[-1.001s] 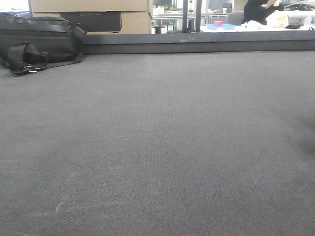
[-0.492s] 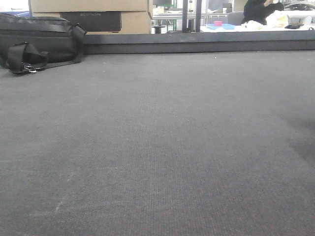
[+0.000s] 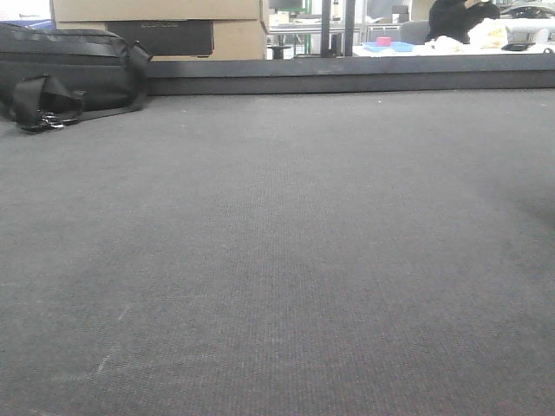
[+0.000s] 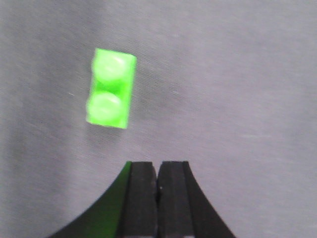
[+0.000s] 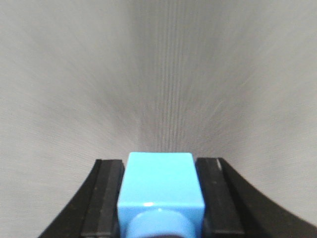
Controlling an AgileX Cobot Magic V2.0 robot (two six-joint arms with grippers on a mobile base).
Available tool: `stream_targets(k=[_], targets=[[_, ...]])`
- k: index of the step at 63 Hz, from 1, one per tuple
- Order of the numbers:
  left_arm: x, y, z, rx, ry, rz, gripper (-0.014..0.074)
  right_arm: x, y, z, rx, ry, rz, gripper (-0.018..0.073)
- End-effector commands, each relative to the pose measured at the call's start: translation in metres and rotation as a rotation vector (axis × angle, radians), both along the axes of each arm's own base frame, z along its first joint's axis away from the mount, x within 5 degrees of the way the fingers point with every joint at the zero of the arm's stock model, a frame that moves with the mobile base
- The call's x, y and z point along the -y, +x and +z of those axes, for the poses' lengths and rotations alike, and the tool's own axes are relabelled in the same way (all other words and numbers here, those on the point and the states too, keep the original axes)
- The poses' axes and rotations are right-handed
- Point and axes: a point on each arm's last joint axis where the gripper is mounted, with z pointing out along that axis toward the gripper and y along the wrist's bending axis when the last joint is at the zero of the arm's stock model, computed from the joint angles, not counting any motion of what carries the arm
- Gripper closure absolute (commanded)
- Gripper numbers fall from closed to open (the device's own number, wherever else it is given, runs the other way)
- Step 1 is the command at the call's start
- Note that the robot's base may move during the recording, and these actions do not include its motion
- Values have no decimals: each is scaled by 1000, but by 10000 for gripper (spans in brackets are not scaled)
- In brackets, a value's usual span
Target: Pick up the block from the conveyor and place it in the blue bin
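We saw a bright green block (image 4: 111,88), a light blue block (image 5: 161,188), a grey finely-woven belt (image 3: 277,260) and a black bag (image 3: 78,69).

Blue block (image 5: 160,184) sits clamped in right tool (image 5: 159,171); green block (image 4: 111,88) lies loose.

Left gripper (image 4: 157,167) has its black jaws pressed flat together, with nothing between them. Right gripper (image 5: 161,171) is clamped on a blue block (image 5: 161,186), one jaw against each side.

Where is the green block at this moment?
In the left wrist view, the green block lies on the grey belt, up and left of the shut left gripper, untouched.
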Motion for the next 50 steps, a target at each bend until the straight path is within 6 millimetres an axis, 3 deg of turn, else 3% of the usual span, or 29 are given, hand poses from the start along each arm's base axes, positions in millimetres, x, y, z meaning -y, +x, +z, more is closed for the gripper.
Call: stream_targets(k=[1,10,19,37,43,50], targets=[[-8,12,-10,-60,10,-37,707,1,-8,27,101,7,-1,715],[-14,29,-30,-107,21,-48,707,1,-16,43,195,15,-4,715],[-16,41,-41,-99,32,-87,680,1,-17,44,194,15,-4,715],[-18,46,-44,-71,55,-99,267,1,-17,43,189,17,-4,715],[-21,49,-48,-65,91,-109,180,1,-17,44,193,19,-5,715],[-22,57,-55,-52,99,-115,154,1,-16,44,203,20,-6,715]])
